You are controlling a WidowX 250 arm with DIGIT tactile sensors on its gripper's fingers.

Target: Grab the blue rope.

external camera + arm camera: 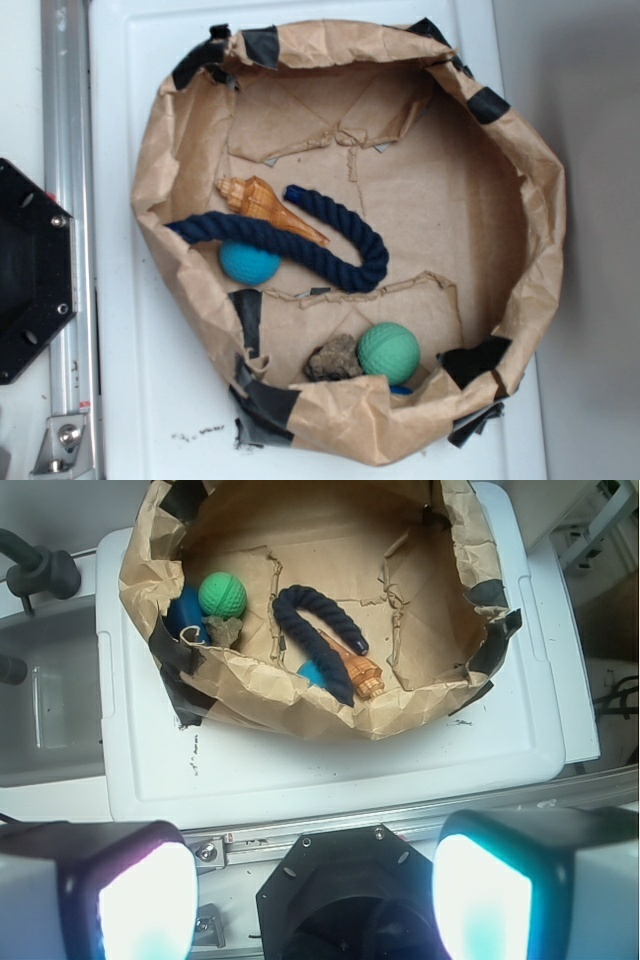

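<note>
The blue rope is a thick navy twisted length lying in a hook shape on the floor of a crumpled brown paper basin. It also shows in the wrist view, far ahead of the fingers. One end lies by the basin's left wall, and the other end curls back beside an orange shell. A bright blue ball touches the rope's near side. My gripper is open and empty. Its two glowing pads stand wide apart, high above the robot base, well short of the basin. The gripper is not in the exterior view.
A green ball and a brown rock sit by the basin's front wall, which is patched with black tape. The basin rests on a white lid. The black robot base and a metal rail stand at the left.
</note>
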